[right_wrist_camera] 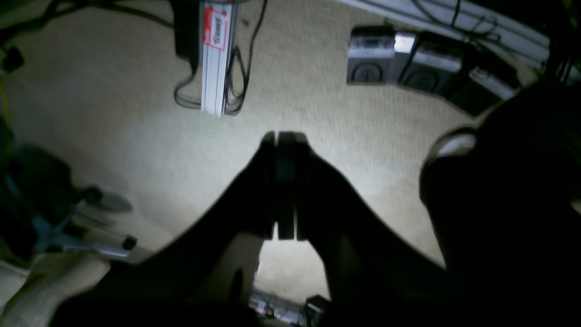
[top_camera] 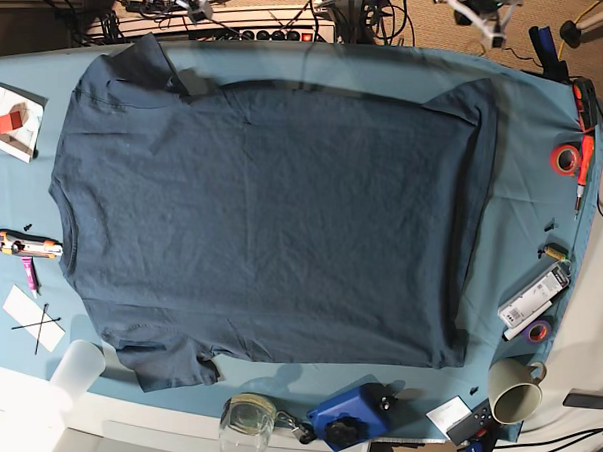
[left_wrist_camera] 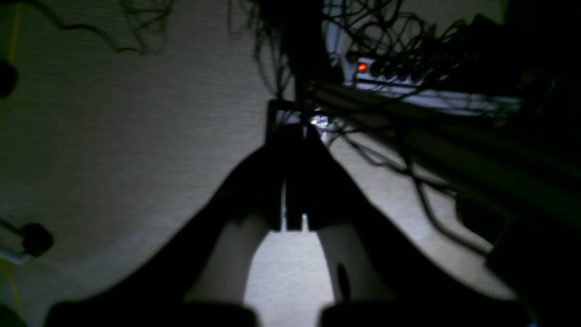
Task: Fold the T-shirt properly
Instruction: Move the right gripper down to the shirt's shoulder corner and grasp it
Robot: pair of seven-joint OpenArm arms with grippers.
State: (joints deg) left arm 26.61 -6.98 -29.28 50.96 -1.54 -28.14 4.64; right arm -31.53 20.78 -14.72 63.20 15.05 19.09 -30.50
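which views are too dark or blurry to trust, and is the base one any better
left wrist view: very dark, fingers near black, red light glowing; right wrist view: dim, near parts of the gripper blurred, lower right lost in black; base view: brighter and clearer, t-shirt edges and creases readable

No text, brand or number can be made out with certainty; on the red-and-white label [right_wrist_camera: 215,28] in the right wrist view, the print is too blurred to be read.

T-shirt [top_camera: 262,214] on cloth [top_camera: 532,106], mug [top_camera: 515,392] & tape rolls [top_camera: 565,159] to R, cutter [top_camera: 27,244] to L.
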